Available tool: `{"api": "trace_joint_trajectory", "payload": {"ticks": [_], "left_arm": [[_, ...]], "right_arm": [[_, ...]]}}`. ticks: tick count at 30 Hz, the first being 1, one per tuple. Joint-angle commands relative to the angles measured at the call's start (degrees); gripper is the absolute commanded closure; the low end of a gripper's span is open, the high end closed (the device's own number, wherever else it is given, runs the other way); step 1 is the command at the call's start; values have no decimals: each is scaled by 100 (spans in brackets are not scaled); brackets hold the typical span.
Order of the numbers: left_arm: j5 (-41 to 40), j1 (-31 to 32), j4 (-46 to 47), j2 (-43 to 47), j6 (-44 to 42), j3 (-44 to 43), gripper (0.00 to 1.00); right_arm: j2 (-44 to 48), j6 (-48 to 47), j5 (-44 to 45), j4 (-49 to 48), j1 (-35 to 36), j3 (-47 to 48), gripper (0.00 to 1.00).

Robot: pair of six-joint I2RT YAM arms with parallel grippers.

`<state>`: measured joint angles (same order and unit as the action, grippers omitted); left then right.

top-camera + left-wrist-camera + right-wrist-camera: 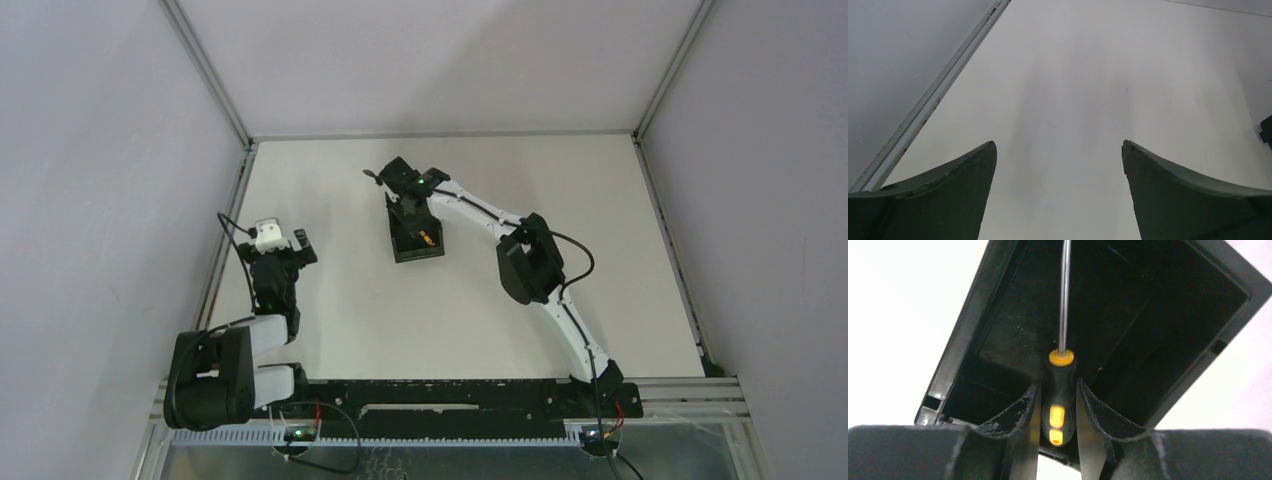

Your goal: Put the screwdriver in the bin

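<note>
Seems to be the release step. Straddles the screwdriver (1060, 360) at its handle with the right gripper (1058, 385), low inside the bin (963, 335); cannot tell whether clamped or loosened. Holds the left gripper (1059, 145) spread wide, empty. Next: open fully, lift clear.

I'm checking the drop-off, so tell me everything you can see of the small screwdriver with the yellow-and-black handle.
The slim screwdriver has a thin shiny metal shaft and a black plastic-looking handle with a yellow-orange collar and inlays. It is inside the black rectangular bin, shaft pointing along it away from the right gripper, whose fingers closely flank the handle; contact is unclear.
</note>
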<state>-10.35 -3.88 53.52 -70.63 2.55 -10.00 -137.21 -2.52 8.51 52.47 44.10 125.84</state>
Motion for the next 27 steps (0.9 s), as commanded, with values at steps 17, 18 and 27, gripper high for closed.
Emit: {"api": "trace_joint_trajectory", "payload": {"ticks": [17,18,27], "left_arm": [[-19,28,234,-12,-79,-318,0],[-20,28,228,-6,-80,-311,0],[-13,28,229,-16,-82,-306,0]], "right_arm": [[2859,492,220,-1148,69,-1208,1],[3110,430,180,-1321,65,-1461,0],[5897,667,183,-3348,-63,-4963,0]]}}
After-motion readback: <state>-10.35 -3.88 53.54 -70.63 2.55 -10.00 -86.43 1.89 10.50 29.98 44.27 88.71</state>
